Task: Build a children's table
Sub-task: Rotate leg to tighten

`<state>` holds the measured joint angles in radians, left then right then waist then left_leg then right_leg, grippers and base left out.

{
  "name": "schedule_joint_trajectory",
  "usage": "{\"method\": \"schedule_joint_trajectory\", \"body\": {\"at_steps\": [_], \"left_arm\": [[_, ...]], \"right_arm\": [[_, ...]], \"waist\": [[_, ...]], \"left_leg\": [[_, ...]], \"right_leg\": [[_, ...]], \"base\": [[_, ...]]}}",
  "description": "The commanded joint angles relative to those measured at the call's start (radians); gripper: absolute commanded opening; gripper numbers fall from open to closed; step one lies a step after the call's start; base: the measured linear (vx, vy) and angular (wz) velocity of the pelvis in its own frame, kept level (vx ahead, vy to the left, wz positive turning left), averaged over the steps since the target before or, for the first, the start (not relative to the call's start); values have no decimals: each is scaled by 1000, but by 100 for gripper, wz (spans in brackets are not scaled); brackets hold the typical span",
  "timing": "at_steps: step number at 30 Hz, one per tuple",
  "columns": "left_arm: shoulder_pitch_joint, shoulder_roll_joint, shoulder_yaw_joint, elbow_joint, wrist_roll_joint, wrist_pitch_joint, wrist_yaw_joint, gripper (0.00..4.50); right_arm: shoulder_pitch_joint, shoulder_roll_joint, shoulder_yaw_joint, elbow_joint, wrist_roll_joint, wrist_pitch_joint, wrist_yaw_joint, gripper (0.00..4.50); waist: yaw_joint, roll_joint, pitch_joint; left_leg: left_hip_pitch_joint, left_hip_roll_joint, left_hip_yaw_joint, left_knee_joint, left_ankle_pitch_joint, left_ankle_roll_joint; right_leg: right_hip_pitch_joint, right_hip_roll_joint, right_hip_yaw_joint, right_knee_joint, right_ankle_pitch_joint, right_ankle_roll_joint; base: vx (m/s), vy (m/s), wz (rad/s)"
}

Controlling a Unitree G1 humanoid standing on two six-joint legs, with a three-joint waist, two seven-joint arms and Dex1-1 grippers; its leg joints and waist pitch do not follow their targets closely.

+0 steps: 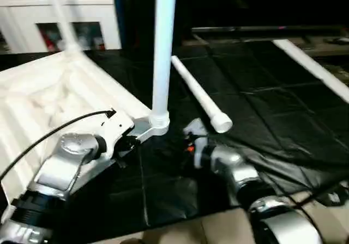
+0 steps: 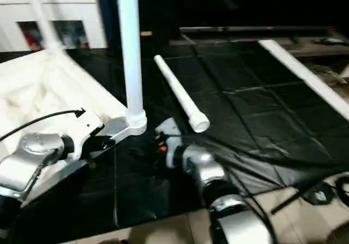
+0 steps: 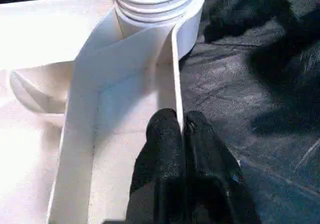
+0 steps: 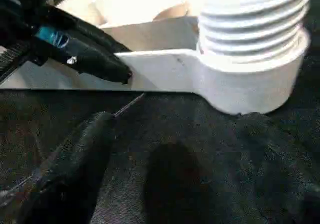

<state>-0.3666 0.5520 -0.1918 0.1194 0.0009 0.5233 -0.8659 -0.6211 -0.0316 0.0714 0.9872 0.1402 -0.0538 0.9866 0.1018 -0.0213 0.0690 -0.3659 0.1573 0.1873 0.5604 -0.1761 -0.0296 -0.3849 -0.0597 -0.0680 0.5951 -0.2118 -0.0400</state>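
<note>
I see the white plastic rectangular table top (image 1: 49,99) lying ribbed underside up on the black sheet-covered counter (image 1: 262,118). One white round tapered tube leg (image 1: 162,53) stands upright, screwed into the rounded corner socket (image 4: 250,86) nearest my arms. My left end effector (image 3: 181,126) has its two black fingers pressed together on the thin side wall of the table top, just beside that socket. My right end effector (image 4: 165,134) sits low over the counter just outside the socket, touching nothing; its fingers are spread. A second loose white tube leg (image 1: 200,95) lies flat on the counter, just beyond the socket. A long flat white strip lies well apart from the socket, toward the counter's far right.
</note>
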Motion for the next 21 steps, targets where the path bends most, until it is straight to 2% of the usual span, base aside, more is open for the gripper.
{"method": "schedule_joint_trajectory", "body": {"at_steps": [1,3,4,5,6,7,8,10,13,18,21], "left_arm": [[-15,15,-43,27,7,-35,-47,0],[-19,21,-49,39,6,-61,-63,0],[-22,23,-52,47,2,-75,-75,0],[-23,25,-54,53,-1,-86,-84,0],[-23,28,-56,57,-2,-102,-93,0],[-21,33,-60,62,-4,-125,-110,0],[-21,33,-60,62,-4,-125,-110,0],[-16,44,-66,66,-9,-154,-140,0],[-12,61,-77,77,-11,-204,-186,0],[-4,86,-95,89,-27,-276,-275,0],[-2,95,-107,87,-33,-294,-308,0]], "right_arm": [[8,-33,-20,-59,26,10,47,439],[16,-56,-17,-95,29,8,71,447],[22,-69,-11,-115,24,-9,80,447],[27,-78,-7,-132,22,-12,88,447],[31,-85,-7,-150,29,-1,102,447],[40,-95,-11,-187,47,24,124,447],[40,-95,-11,-187,47,24,124,447],[52,-110,-3,-234,36,29,114,447],[71,-138,17,-298,30,53,140,447],[74,-189,32,-332,18,48,189,447],[62,-200,37,-321,3,44,183,447]], "waist": [[1,25,-58],[8,26,-63],[9,26,-64],[15,26,-71],[16,28,-73],[19,26,-73],[22,25,-77],[24,22,-78],[26,22,-76],[37,24,-67],[37,22,-67]], "left_leg": [[30,94,-40,-81,-335,-19],[34,95,-31,-74,-278,-2],[29,93,-29,-72,-259,2],[28,92,-24,-65,-207,12],[24,93,-21,-61,-159,22],[21,91,-20,-59,-146,32],[20,92,-19,-54,-118,42],[18,91,-19,-50,-87,55],[17,91,-19,-51,-107,55],[27,95,-19,-59,-215,5],[30,96,-21,-63,-243,-20]], "right_leg": [[20,-111,72,-83,-265,-177],[18,-104,69,-71,-176,-201],[22,-104,67,-68,-153,-208],[26,-102,64,-59,-84,-218],[29,-99,61,-48,-12,-231],[31,-96,59,-47,9,-232],[35,-99,58,-39,56,-237],[38,-99,55,-35,93,-245],[38,-97,53,-39,47,-232],[29,-101,59,-59,-142,-204],[29,-103,59,-59,-177,-198]], "base": [[0,0,0],[62,-16,5],[66,-18,5],[71,-24,5],[64,-23,2],[64,-23,2],[53,-16,0],[0,0,0],[0,0,0],[0,0,0],[0,0,0]]}}
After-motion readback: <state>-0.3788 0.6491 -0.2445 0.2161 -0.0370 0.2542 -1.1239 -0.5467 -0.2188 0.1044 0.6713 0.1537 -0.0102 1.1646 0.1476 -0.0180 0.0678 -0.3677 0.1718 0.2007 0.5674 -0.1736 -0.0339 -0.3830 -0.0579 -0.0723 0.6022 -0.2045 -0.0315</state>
